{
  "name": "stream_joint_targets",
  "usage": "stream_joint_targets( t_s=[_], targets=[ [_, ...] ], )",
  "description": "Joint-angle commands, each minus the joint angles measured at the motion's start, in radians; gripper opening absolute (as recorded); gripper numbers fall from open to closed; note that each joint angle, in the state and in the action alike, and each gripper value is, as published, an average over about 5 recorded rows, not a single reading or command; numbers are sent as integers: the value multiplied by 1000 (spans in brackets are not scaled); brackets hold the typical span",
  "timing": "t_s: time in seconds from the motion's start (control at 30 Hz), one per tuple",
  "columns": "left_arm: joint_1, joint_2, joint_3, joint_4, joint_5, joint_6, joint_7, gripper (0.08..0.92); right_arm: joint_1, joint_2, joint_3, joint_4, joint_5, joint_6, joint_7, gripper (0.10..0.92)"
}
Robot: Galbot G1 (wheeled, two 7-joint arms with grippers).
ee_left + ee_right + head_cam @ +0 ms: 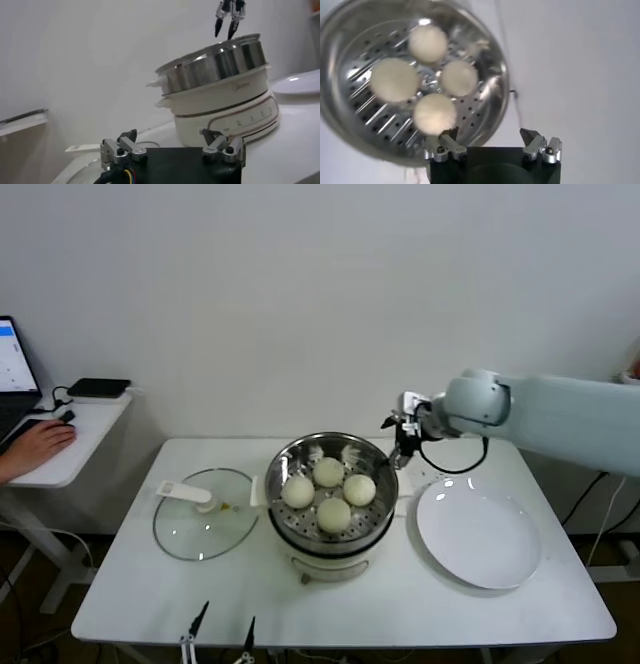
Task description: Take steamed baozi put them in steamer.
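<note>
The steamer (378,519) stands mid-table, a shiny steel pot on a white base. Four cream baozi lie on its perforated tray (297,491) (328,472) (359,489) (334,514). My right gripper (402,446) hangs open and empty just above the steamer's back right rim. In the right wrist view the gripper (489,136) is above that rim (495,107), with the baozi (435,112) beyond its fingers. My left gripper (225,624) is open and empty, low at the table's front edge. In the left wrist view the gripper (169,135) faces the steamer (215,60).
A wide white plate (478,534) lies bare to the right of the steamer. A flat glass lid (190,534) with a white handle lies to its left. A person's hand and a laptop are at a side desk (70,454) far left.
</note>
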Motion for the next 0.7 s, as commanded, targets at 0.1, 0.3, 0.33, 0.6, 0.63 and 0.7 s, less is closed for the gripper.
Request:
stream_joint_targets(
  t_s=[0.1,0.3,0.33,0.6,0.63,0.7],
  targets=[
    [-6,-10,-1,-17,-23,33,4,823,-945,-446,908,308,-32,169,544,823],
    [-6,-22,0,-11,-22,27,3,823,-1768,-370,1673,377,-117,368,611,823],
    [-6,-25,1,-9,-22,25,3,823,-1866,-333,1765,378,-143,392,606,823],
    [-2,-34,-2,-3,-21,16,-2,823,-2301,7,2097,350,-291,583,505,823],
    [-2,-35,-3,-3,-22,15,-2,823,-2325,49,2107,337,-316,613,495,823],
    [0,-35,-3,-2,-23,14,-2,823,-2354,118,2114,314,-357,666,483,823]
  ],
)
